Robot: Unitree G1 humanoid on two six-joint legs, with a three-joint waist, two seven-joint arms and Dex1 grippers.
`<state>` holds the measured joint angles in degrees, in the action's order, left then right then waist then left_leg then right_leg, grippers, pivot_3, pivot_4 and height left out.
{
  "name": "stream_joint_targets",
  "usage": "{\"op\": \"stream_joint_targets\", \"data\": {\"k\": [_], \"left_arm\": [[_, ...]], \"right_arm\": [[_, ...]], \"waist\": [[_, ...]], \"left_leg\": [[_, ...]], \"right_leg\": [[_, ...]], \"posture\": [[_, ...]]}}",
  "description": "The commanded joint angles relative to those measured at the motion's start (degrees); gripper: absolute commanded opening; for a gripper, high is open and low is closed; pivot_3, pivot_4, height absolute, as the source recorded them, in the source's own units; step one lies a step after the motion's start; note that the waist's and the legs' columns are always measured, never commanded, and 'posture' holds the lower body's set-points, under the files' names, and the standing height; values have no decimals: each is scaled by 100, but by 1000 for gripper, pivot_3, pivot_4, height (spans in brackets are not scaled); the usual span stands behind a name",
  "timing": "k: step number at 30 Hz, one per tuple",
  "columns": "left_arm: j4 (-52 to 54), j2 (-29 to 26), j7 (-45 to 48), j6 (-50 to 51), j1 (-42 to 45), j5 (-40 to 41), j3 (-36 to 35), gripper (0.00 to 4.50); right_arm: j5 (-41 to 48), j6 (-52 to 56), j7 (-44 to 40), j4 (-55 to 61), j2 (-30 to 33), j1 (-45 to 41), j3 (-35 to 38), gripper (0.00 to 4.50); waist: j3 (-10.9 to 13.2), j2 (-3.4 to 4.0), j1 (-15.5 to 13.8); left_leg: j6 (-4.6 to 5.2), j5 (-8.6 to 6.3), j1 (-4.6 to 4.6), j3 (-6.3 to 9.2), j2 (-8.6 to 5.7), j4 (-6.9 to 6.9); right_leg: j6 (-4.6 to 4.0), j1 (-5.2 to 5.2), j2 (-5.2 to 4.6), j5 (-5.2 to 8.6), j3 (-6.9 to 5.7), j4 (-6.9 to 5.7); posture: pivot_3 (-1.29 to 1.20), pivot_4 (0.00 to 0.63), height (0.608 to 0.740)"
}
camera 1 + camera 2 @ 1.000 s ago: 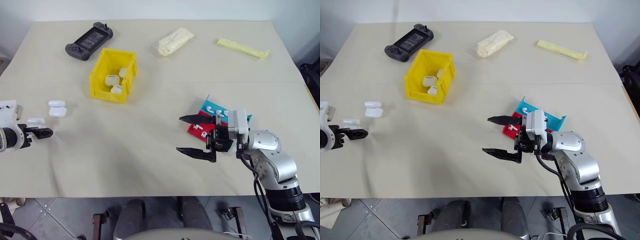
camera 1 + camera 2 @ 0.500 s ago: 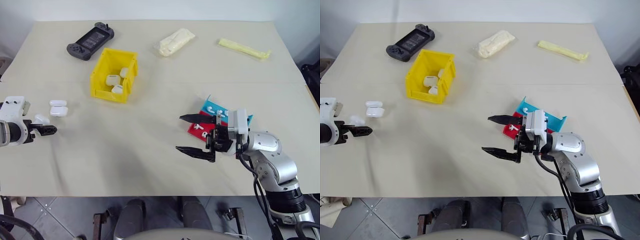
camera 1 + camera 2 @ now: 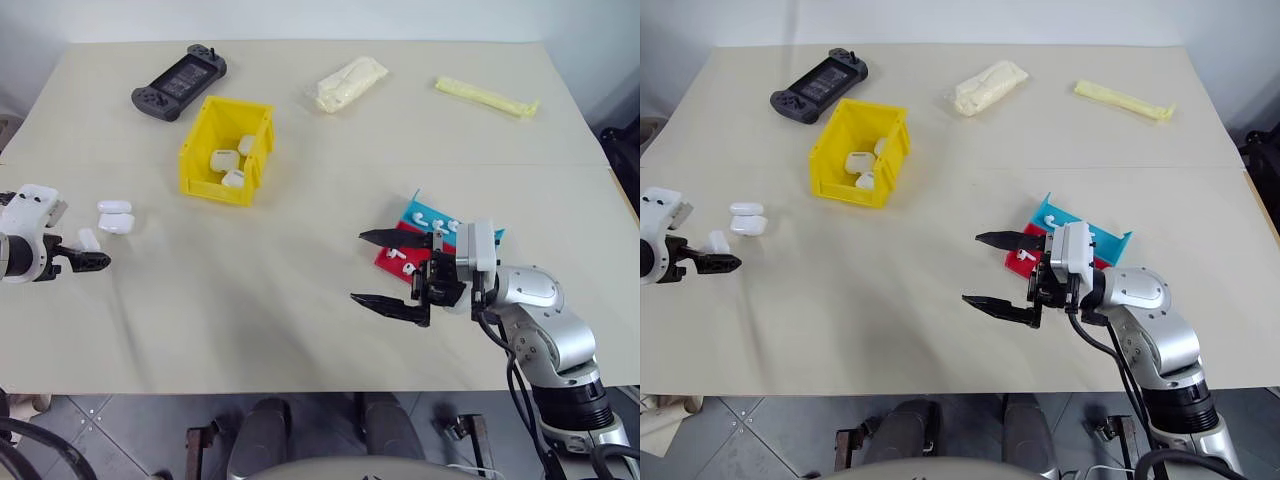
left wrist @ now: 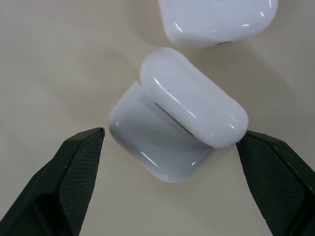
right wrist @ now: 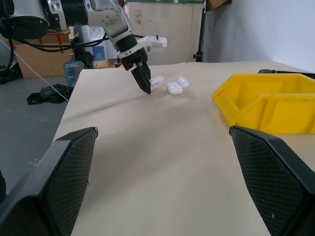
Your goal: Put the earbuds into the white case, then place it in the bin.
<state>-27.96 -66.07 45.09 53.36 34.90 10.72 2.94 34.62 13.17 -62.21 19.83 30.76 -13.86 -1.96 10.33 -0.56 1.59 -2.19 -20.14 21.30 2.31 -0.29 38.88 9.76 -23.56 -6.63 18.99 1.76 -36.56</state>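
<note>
A white case (image 4: 177,132) lies on the table between the fingers of my left gripper (image 3: 85,252), which is open around it at the far left. Its lid looks partly lifted. One more white case lies just beyond it. The yellow bin (image 3: 197,140) stands at the back left with several cases inside. The earbuds (image 3: 441,222) rest on a red and blue tray (image 3: 492,238) to the right. My right gripper (image 3: 359,267) hovers open and empty beside that tray, pointing left.
A dark grey game console (image 3: 178,80) lies behind the bin. A pale packet (image 3: 350,82) and a yellow strip (image 3: 486,96) sit at the far edge. In the right wrist view the left gripper (image 5: 145,81) stands over the cases.
My left gripper has rolled at the wrist and edged forward, and the case between its fingers now sits nearer the other one. The right arm has not moved.
</note>
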Motion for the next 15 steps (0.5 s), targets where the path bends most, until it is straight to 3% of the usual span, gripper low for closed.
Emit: {"op": "stream_joint_targets", "data": {"k": [1,15], "left_arm": [[-306,-113,331,-500,140,-329,176,4437],[-1506,92,1020,-2297,386,-896,284,4437]], "right_arm": [[110,24,35,219,40,38,104,4500],[118,105,97,229,113,-26,162,4500]], "waist": [[0,0,0],[0,0,1]], "left_leg": [[0,0,0,-1,0,1],[2,-1,-4,-31,1,10]], "right_leg": [[0,0,0,0,0,0],[0,0,-1,0,-2,-18]], "posture": [[0,150,740],[0,150,740]]}}
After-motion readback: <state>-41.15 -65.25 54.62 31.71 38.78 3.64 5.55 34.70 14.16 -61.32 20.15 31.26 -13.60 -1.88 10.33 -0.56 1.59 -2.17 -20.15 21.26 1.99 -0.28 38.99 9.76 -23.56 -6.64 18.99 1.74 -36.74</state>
